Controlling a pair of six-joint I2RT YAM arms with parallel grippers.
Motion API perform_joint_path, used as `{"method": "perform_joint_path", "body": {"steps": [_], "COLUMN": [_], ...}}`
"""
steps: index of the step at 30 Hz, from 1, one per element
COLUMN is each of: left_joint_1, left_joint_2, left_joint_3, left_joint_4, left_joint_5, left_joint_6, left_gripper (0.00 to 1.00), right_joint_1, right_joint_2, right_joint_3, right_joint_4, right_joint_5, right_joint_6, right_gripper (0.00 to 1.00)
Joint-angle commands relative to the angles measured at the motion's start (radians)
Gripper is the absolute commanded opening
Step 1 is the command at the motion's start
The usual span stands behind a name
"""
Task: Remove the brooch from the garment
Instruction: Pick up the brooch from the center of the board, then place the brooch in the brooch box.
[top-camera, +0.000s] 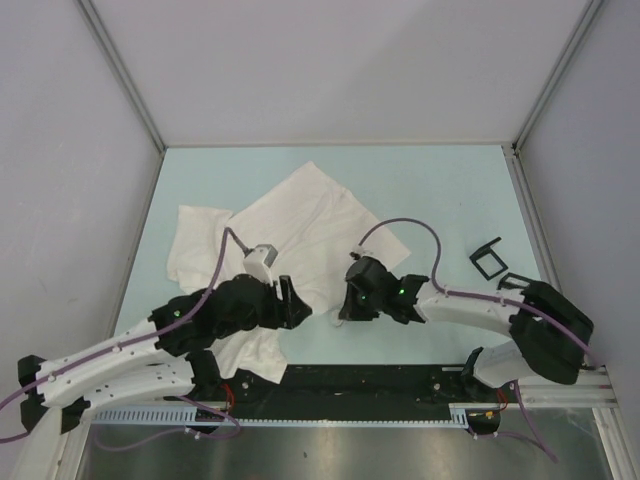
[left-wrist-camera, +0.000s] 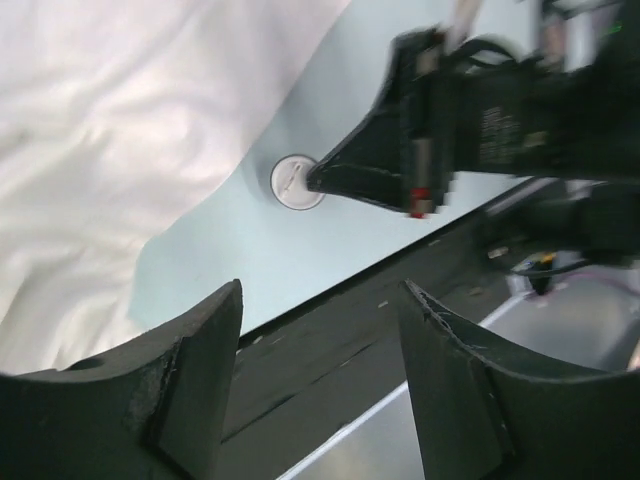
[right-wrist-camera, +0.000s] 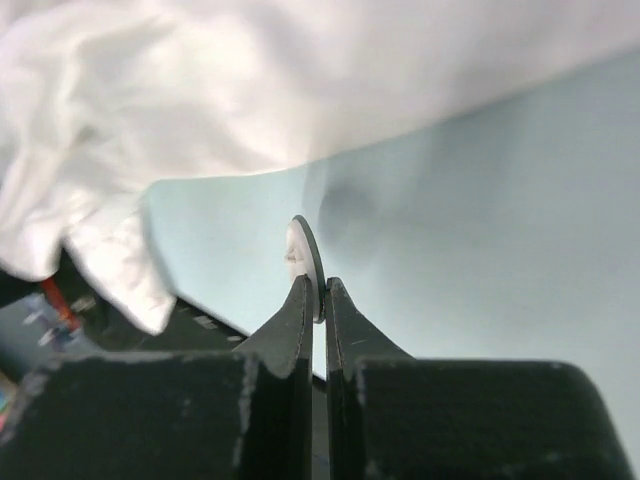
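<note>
1. Top view: the garment is a plain white shirt, crumpled and softly creased. It is spread over the left and middle of the pale blue desk, with one corner pointing toward the far wall. The left claw hangs over the cloth's near right edge. The right claw points down at bare desk just beside that edge. The brooch shows from here as a small pale speck at the right claw's tip. A small black frame lies well apart on the right.
2. Left wrist view: the left claw has its jaws spread wide with nothing between them. Beyond them the brooch shows as a small round white disc with a faint mark on its face. It sits over bare desk, near the garment's edge but apart from it. The tip of the right claw meets the disc's right side.
3. Right wrist view: the right claw is pinched almost together on the brooch. The disc is seen edge-on here, thin, with a white face and a dark rim. The garment fills the top in soft folds, clear of the disc. Whether the disc touches the desk cannot be told.
</note>
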Motion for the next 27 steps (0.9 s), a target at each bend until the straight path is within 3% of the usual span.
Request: {"method": "perform_joint_path", "body": {"steps": [1,7,15,20,27], "left_joint_1": [0.008,0.043,0.123,0.155,0.196], "left_joint_2": [0.033,0.082,0.113,0.087,0.058], "left_joint_3": [0.163,0.259,0.312,0.296,0.205], "left_joint_4": [0.017,0.124,0.163,0.158,0.252], "left_joint_5": [-0.011,0.081,0.234,0.270,0.357], "left_joint_6": [0.193,0.330,0.419,0.439,0.402], "left_gripper": [0.68,0.71,0.72,0.73,0.73], "right_joint_1": [-0.066,-0.278,-0.487,-0.612,-0.838], "right_joint_2": [-0.154,-0.183,0.013,0.053,-0.002], "right_joint_3": [0.067,0.265,0.386,0.352,0.345], "right_joint_4": [-0.454,-0.817,-0.994,-0.920,-0.766], "right_joint_5": [0.372,0.670,0.957,0.980,0.772], "right_joint_6": [-0.083,-0.182,-0.295,-0.328,-0.400], "right_gripper": [0.00,0.00,0.00,0.00,0.00]}}
